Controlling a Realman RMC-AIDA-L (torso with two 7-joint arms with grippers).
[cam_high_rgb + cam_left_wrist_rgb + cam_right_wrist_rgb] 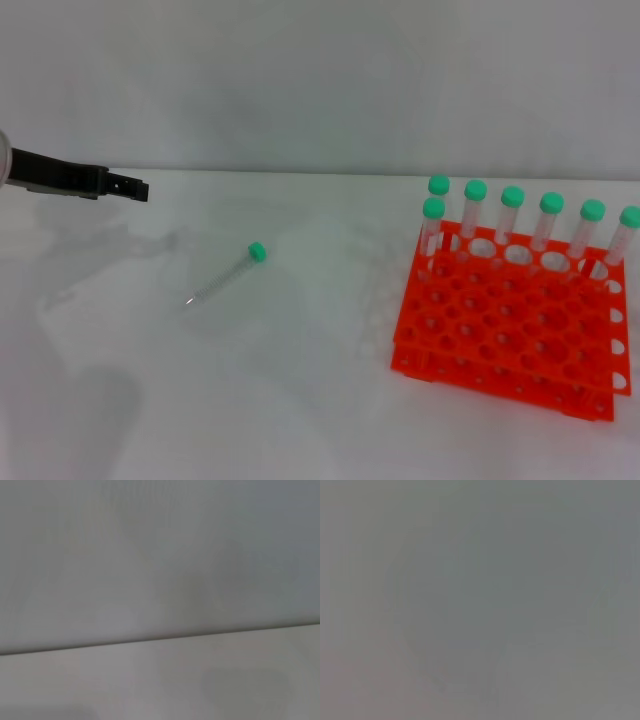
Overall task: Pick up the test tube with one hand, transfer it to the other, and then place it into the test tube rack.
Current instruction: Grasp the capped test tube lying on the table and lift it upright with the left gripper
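Observation:
The test tube (225,272) lies flat on the white table (300,400), left of centre, with its green cap (257,252) towards the back right. The orange test tube rack (510,325) stands at the right and holds several green-capped tubes (512,215) in its back row. My left gripper (135,187) reaches in from the left edge, above the table and well back and left of the lying tube, holding nothing. My right gripper is out of view. Neither wrist view shows the tube or the rack.
A pale wall (320,80) rises behind the table's back edge. The left wrist view shows only the table surface (160,685) meeting the wall. The right wrist view shows a plain grey surface.

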